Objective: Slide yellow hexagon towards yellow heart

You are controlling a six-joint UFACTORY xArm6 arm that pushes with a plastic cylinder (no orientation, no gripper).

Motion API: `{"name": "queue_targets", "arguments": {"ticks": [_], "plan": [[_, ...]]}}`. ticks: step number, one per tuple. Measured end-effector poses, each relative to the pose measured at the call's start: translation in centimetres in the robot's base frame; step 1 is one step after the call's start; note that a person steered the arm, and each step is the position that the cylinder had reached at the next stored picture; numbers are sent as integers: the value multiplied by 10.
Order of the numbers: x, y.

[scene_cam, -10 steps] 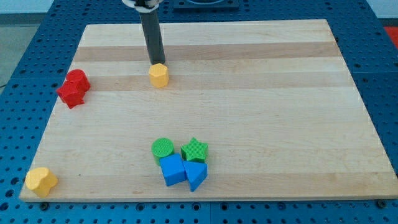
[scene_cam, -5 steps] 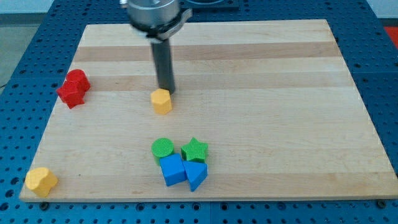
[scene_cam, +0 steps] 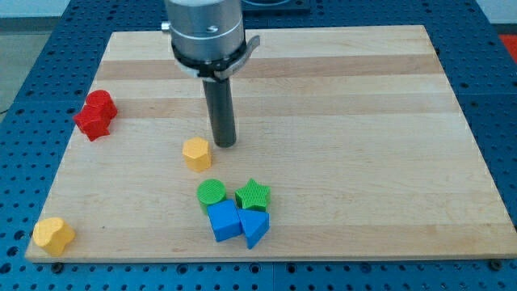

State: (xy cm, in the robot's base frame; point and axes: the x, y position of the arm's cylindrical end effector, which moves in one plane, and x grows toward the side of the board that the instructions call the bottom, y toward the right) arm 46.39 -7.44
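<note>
The yellow hexagon (scene_cam: 196,153) lies left of the board's middle. The yellow heart (scene_cam: 53,235) sits at the bottom left corner of the board. My tip (scene_cam: 225,144) stands just to the right of the hexagon and slightly above it in the view, close to it; I cannot tell if they touch.
Two red blocks (scene_cam: 96,115) sit together near the left edge. A green circle (scene_cam: 212,192), a green star (scene_cam: 253,195), a blue cube (scene_cam: 224,220) and a blue triangle (scene_cam: 254,227) cluster just below the hexagon. The wooden board (scene_cam: 363,121) lies on a blue perforated table.
The yellow hexagon has slid down and a little left, from near the view's top to the board's middle height. My tip followed it downward and now stands on its right.
</note>
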Motion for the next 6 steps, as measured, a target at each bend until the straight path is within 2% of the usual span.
{"name": "queue_targets", "arguments": {"ticks": [1, 2, 4, 5, 6], "plan": [[35, -58], [49, -78], [36, -92], [68, -130], [80, -134]]}}
